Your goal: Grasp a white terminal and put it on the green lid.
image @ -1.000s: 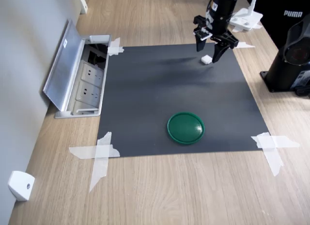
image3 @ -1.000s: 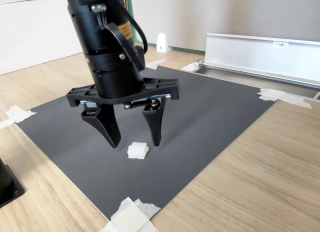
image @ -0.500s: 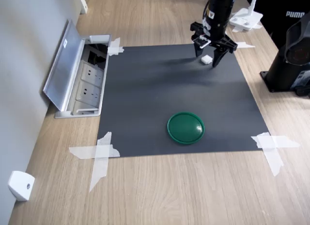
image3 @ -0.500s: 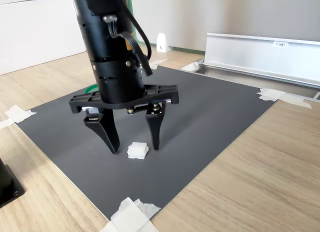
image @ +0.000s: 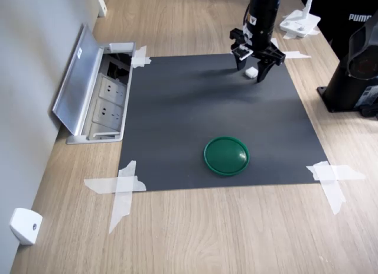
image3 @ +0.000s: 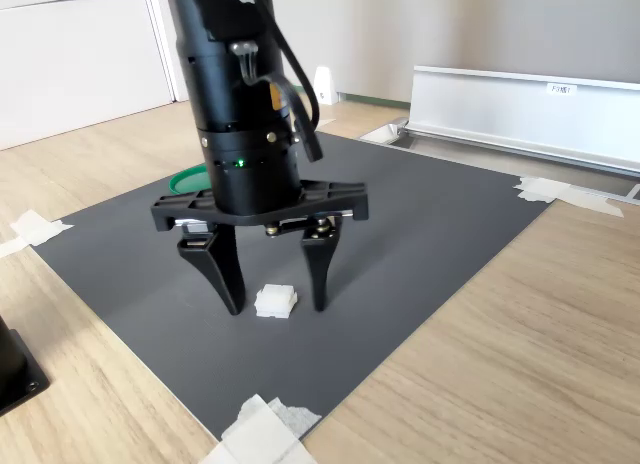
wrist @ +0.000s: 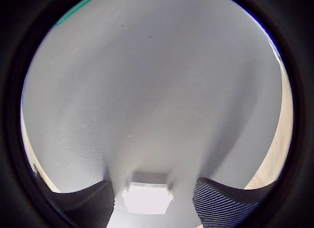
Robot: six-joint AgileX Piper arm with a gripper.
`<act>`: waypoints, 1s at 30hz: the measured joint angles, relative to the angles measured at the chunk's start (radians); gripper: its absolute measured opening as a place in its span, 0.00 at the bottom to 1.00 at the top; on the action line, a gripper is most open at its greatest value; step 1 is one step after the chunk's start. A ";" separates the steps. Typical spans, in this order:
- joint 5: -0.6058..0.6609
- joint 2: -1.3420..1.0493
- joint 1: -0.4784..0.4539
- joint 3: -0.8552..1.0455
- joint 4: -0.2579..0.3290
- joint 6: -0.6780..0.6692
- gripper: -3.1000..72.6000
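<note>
Where the terminal (image3: 275, 302) lay, on the dark mat (image3: 420, 224) near one of its corners, it was flanked by the two black fingers (image3: 222, 274) of the gripper (image3: 275, 306), one on each side. In the second exterior view a small gap could be seen between the white piece and each fingertip, so the jaws were spread and nothing was gripped. The fingertips were lowered almost to the mat; whether they touched it could not be told. In the wrist view the terminal (wrist: 147, 198) was seen as a bright white block between the two ribbed finger pads (wrist: 221, 206), with grey mat filling the rest of the picture.

In the first exterior view the terminal (image: 251, 72) was found near the mat's far right corner, under the gripper (image: 253, 73), whose arm (image: 263, 11) rose straight up out of the picture. The lid (image: 226, 155), a round green disc, was placed flat on the same mat, well apart from the terminal, towards the near edge. In the second exterior view only a green sliver of the lid (image3: 188, 179) was visible behind the arm.

The mat was fastened to a wooden table (image: 195, 238) with white tape (image: 121, 185) at its corners. At the first exterior view's left, a metal socket box (image: 103, 103) was set into the table with its flap raised.
</note>
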 joint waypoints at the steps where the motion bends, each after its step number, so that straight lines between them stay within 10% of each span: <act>1: -0.001 0.000 0.000 0.000 0.000 0.001 0.91; 9: 0.040 0.000 0.000 0.000 0.006 0.001 0.45; 21: 0.115 -0.105 0.014 -0.041 0.073 0.000 0.45; 30: 0.334 -0.187 0.361 -0.267 0.133 0.148 0.45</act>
